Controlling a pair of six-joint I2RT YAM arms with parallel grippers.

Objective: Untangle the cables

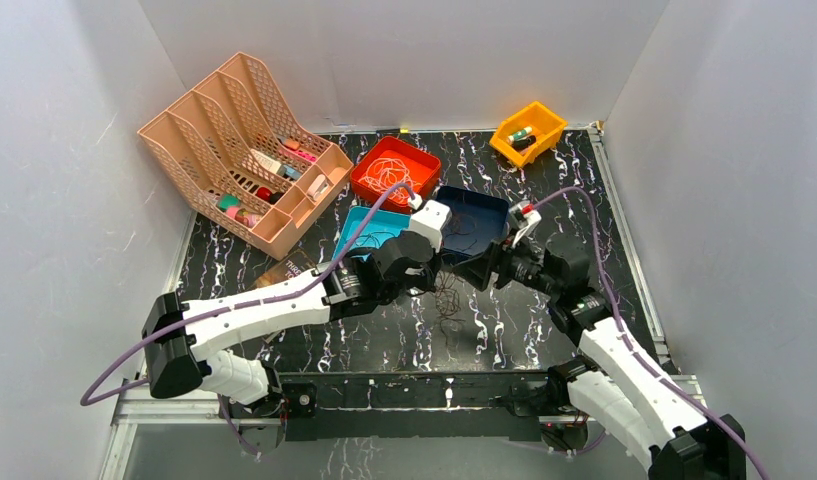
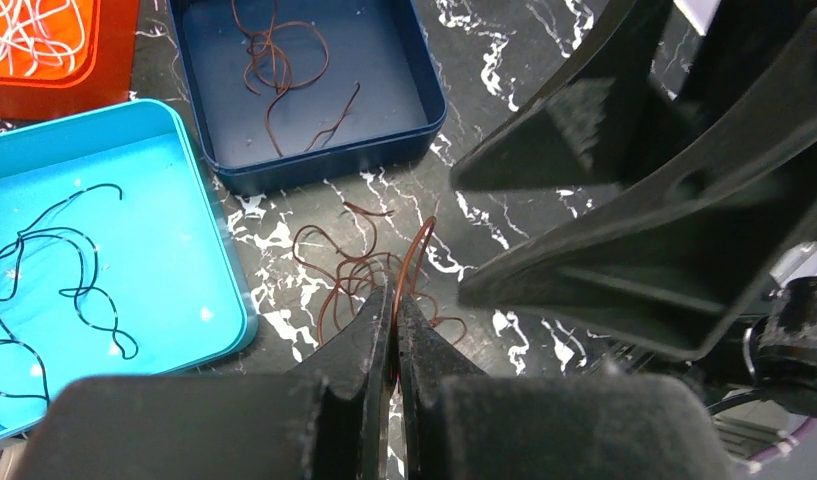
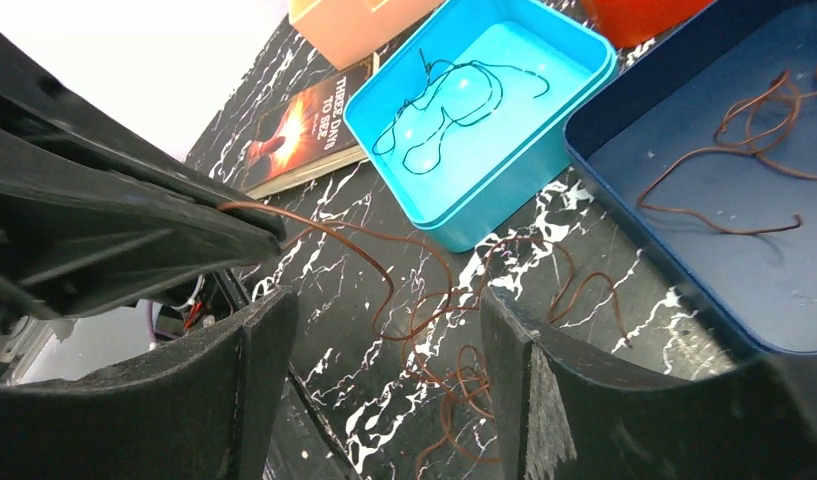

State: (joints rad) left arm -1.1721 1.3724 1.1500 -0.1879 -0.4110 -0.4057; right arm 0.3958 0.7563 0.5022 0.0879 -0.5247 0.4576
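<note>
The left fingers (image 2: 369,345) clenched a reddish-brown cable (image 2: 359,275) strand, holding it up from its tangle on the worktop (image 2: 484,90); the right fingers (image 3: 259,350) stood spread alongside, probably to draw loops apart.

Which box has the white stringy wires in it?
The orange-red tray. It holds the white cables; the light blue tray holds a black cable, the dark blue tray a brown cable.

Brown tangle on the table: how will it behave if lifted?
Probably floppy: the brown cable tangle lies in loose, irregular loops. Likely light: the strand pinched by the left gripper arcs up unsupported. Crossing loops may drag up together.
</note>
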